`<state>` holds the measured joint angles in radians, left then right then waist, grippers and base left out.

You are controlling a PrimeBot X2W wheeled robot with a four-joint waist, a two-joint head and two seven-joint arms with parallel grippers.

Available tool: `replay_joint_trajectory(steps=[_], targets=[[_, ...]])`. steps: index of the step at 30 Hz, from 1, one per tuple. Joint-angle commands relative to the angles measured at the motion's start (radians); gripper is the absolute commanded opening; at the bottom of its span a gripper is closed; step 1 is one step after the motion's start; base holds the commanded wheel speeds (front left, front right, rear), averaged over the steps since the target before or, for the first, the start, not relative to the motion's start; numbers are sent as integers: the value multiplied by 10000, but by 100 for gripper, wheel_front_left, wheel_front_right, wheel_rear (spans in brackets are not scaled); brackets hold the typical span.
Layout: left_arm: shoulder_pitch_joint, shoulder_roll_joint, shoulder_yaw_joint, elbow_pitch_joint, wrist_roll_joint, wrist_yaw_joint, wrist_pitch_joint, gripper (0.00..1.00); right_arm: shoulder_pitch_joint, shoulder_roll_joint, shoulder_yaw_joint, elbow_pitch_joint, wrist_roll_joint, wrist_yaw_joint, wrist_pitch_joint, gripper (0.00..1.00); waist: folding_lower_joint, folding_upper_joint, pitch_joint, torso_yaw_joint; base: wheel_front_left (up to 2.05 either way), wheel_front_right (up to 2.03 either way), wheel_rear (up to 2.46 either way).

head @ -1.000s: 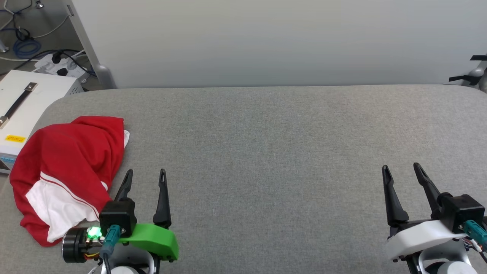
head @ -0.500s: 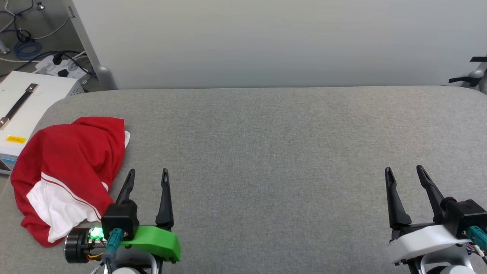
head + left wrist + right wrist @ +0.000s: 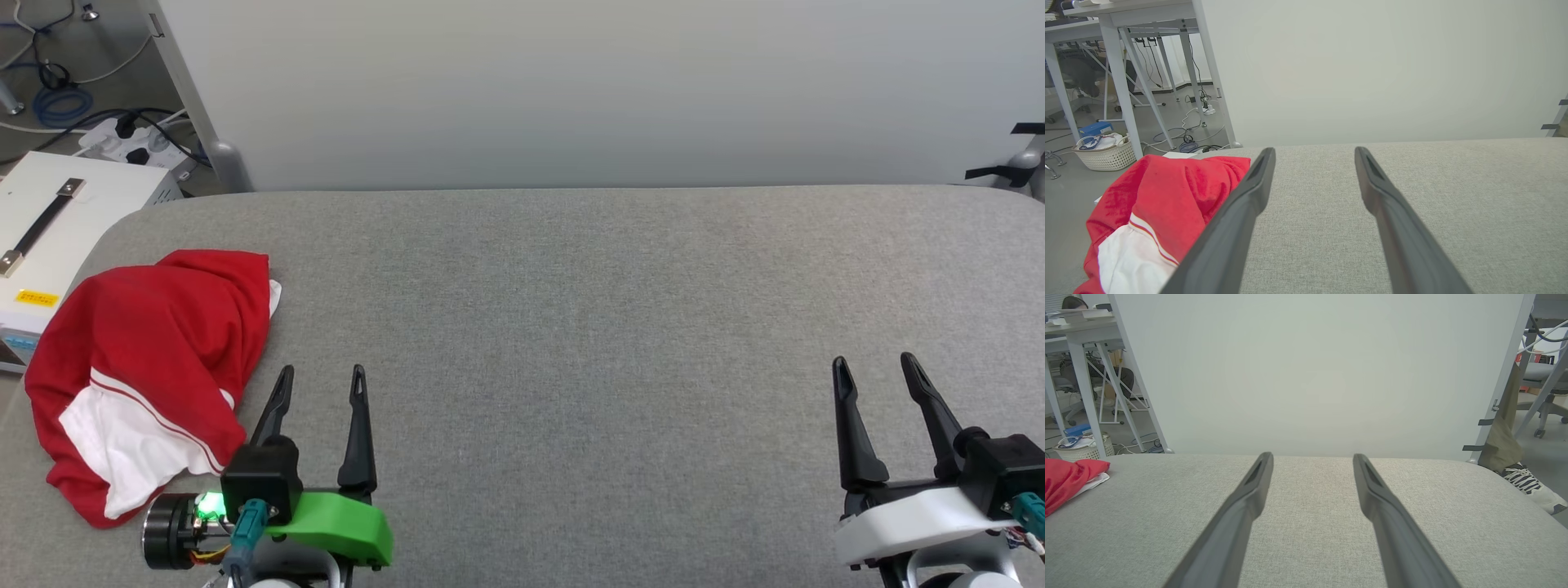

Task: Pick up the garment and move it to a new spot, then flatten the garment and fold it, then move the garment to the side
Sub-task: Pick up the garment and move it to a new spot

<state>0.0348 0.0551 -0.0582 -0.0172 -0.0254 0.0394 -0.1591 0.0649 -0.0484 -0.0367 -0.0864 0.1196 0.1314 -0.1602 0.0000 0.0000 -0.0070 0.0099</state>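
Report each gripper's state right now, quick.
Left gripper: open, holding nothing, just right of the garment.
Right gripper: open, holding nothing, far from the garment.

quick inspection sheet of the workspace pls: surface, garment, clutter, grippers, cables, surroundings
surface: grey fabric-covered top, flat.
job's things: garment, red with a white sleeve, crumpled at the left edge, not held.
clutter: white box with a black handle, off the surface beside its left edge.
grippers: left gripper open, beside the garment; right gripper open, over the right side; both hold nothing.
cables: cables and power strip on the floor, far left.
surroundings: pale panel behind; basket; shoe.
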Motion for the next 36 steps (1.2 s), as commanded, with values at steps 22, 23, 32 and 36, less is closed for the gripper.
replay_joint_trajectory(steps=[22,23,32,36], targets=[[193,-40,-260,-27,31,176,-567,100,338,-15,-71,-80,97,-6,-562,100,0,0,16,16,0,0,0],[201,-40,-273,-27,36,180,-590,100,352,-16,-73,-91,87,-6,-584,100,0,0,12,20,0,0,0],[212,-44,-372,-42,24,222,-774,100,419,-17,-139,-143,102,-7,-766,100,0,0,41,81,0,0,0],[244,-46,-408,-42,8,246,-856,100,467,-17,-155,-146,140,-7,-847,100,0,0,15,127,0,0,0]])
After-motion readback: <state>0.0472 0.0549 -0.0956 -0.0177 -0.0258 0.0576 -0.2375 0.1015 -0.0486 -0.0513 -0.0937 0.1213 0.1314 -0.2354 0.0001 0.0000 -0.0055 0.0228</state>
